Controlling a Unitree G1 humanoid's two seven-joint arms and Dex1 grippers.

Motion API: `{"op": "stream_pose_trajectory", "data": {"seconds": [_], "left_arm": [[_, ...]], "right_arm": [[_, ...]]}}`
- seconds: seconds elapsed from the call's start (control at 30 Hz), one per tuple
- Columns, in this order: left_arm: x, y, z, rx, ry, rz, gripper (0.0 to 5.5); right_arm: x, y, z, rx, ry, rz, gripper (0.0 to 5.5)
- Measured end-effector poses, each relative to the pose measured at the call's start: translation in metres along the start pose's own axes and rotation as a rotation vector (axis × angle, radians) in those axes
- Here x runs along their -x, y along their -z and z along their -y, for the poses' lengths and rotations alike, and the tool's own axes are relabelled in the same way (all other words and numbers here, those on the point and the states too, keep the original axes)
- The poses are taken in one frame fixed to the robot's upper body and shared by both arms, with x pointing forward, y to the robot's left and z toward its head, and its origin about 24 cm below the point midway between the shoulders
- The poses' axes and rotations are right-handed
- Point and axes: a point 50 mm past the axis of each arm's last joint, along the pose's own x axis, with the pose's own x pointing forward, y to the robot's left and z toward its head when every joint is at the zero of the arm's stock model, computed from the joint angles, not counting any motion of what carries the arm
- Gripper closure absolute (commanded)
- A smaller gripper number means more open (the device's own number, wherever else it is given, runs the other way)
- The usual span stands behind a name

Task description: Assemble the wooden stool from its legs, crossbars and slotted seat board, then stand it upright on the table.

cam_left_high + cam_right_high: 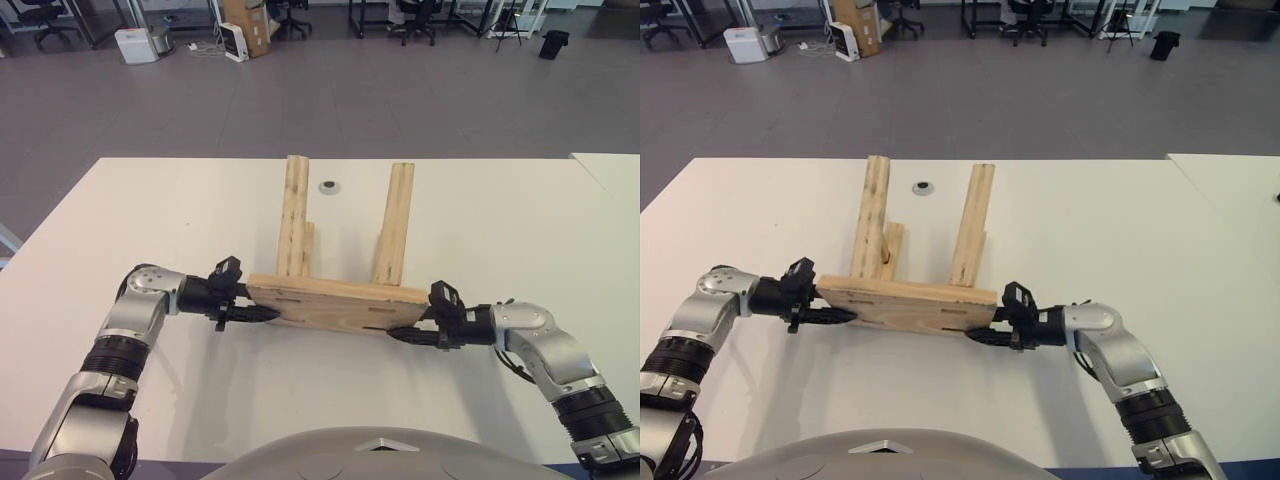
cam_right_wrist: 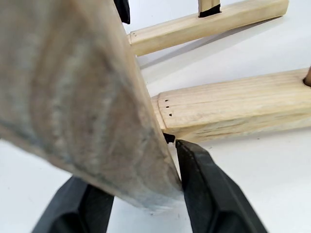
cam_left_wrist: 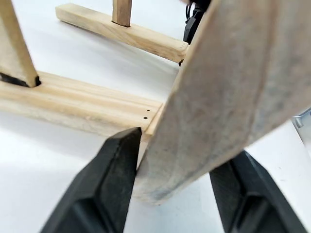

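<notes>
Stand-up step is judged in hand. The pale slotted wooden seat board [image 1: 335, 305] is clamped on edge, one end each, by left tool [image 1: 262, 314] and right tool [image 1: 402, 334]. The light wooden legs [image 1: 293, 215] are laid flat on the white counter [image 1: 150, 220]. Next: synchronized rotation onto the legs is called for.

White table [image 1: 500, 230] carries the wooden stool [image 1: 330, 303], tipped over, legs [image 1: 294, 215] lying flat on the top. A small dark round piece [image 1: 328, 187] sits between them near the far edge.
</notes>
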Motion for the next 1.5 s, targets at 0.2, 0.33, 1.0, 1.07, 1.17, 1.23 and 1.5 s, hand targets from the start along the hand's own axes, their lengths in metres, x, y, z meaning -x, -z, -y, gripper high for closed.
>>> {"op": "stream_pose_trajectory", "data": {"seconds": [0.2, 0.33, 1.0, 1.07, 1.17, 1.23, 1.5], "left_arm": [[0.006, -0.064, 0.017, 0.141, 0.182, 0.037, 3.85], [0.019, -0.117, 0.03, 0.31, 0.263, 0.091, 4.04], [-0.015, -0.162, -0.048, 0.962, -0.13, 0.709, 4.17], [-0.018, -0.162, -0.05, 0.981, -0.148, 0.732, 3.75], [-0.023, -0.162, -0.058, 0.996, -0.313, 0.722, 3.08], [-0.026, -0.158, -0.068, 1.002, -0.425, 0.703, 2.77], [0.002, -0.173, -0.078, 0.745, -0.578, 0.708, 2.34]], "right_arm": [[0.028, -0.045, -0.025, -0.183, -0.123, 0.011, 3.83], [0.041, -0.08, -0.039, -0.283, -0.245, 0.046, 4.01], [0.031, -0.146, 0.043, -1.081, 0.16, 0.896, 4.13], [0.031, -0.149, 0.043, -1.107, 0.202, 0.918, 4.13], [0.029, -0.154, 0.044, -1.164, 0.345, 0.873, 3.23], [0.023, -0.153, 0.044, -1.191, 0.441, 0.814, 2.86], [0.059, -0.169, 0.049, -1.074, 0.594, 0.855, 2.58]]}}
